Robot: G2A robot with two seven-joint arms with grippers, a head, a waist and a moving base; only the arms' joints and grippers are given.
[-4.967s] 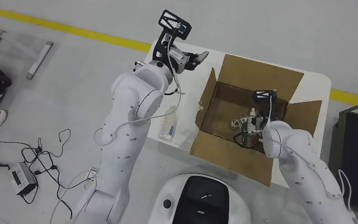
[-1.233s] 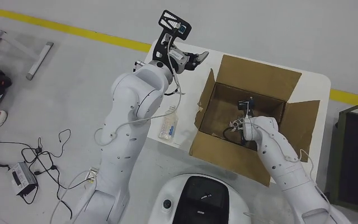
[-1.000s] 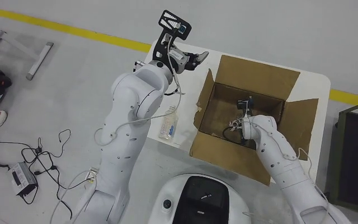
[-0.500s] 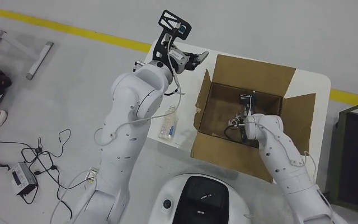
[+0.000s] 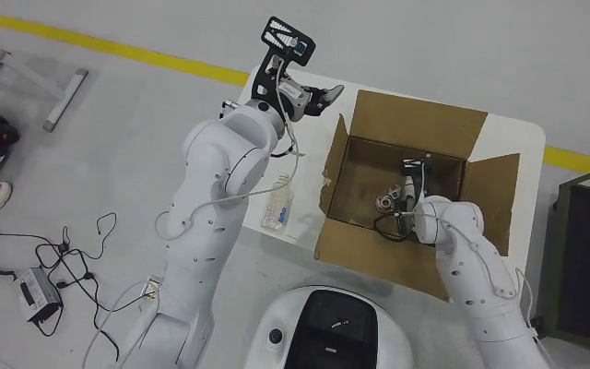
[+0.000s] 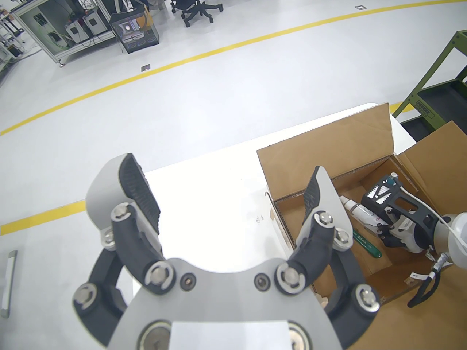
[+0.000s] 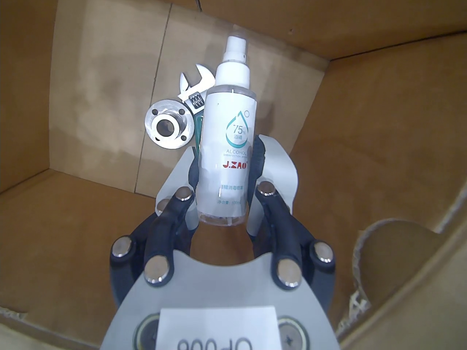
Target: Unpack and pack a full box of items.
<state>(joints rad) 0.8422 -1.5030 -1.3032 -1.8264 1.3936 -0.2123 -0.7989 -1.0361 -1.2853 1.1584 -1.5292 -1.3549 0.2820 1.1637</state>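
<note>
The white tabletop [image 5: 516,138] has the open cardboard box [image 5: 419,115] sitting on it, flaps out. My left hand [image 6: 222,169] hangs wide open over the tabletop beside the box, holding nothing. My right hand [image 7: 226,162] is down inside the box, clamped on the spray bottle [image 7: 228,125], with a wrench [image 7: 193,87] and a metal flange [image 7: 168,125] on the box floor below.

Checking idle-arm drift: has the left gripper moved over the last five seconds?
No. In the top view the left gripper stays open over the table's far corner, at the same spot relative to the yellow floor line.
</note>
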